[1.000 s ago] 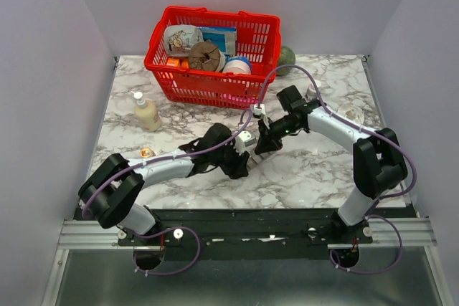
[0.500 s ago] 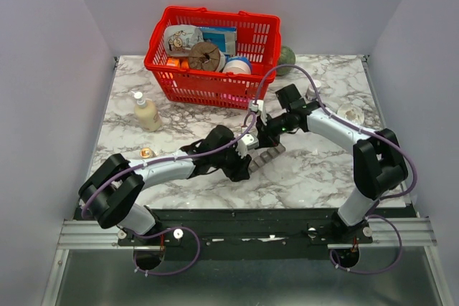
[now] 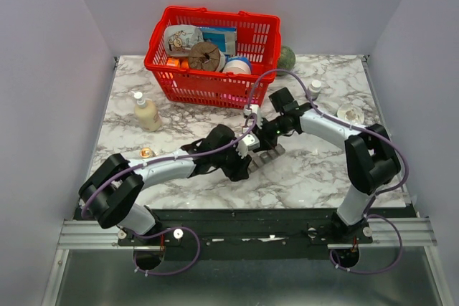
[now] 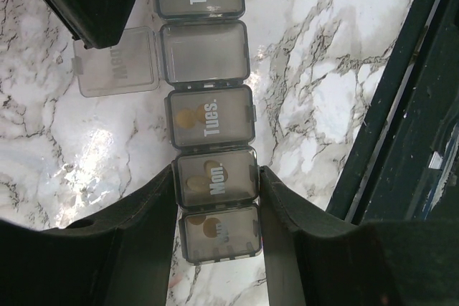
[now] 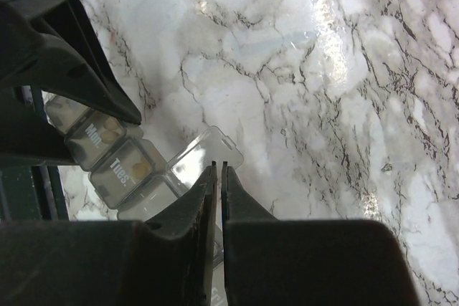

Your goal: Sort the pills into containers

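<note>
Marble table (image 3: 315, 170) fills the view, and the red basket (image 3: 208, 89) sits at the back, well apart from the action; both arms meet in the middle, just in front of it; between them lies the grey pill box (image 4: 208, 116), a long strip of day compartments flat on the stone.

Left gripper (image 4: 217, 177) straddles the strip crosswise, one finger pressed to each side of the "Mon." cell, so it is grasping the pill box and pinning it down; from there the long axis runs straight away from the left wrist, past "Tues." and on towards "Thur."

Right gripper (image 5: 217, 170) comes in from the far side, fingers clenched tight with nothing visible between them; its tips hang just at the edge of the clear lid (image 5: 208, 150), which is flipped open sideways off the strip; the open cell (image 4: 206, 51) beside that lid looks empty, and it is nearer the right arm than the left.

So the next move, by my reckoning, belongs to the right arm, and it turns on that lid and that bare cell.

Tan pills (image 4: 188, 118) show through the closed "Tues." and "Mon." lids.

Off to the sides, a cream bottle (image 3: 145, 112) on the left and a small white bottle (image 3: 314, 88) on the right; neither stands in the way.
</note>
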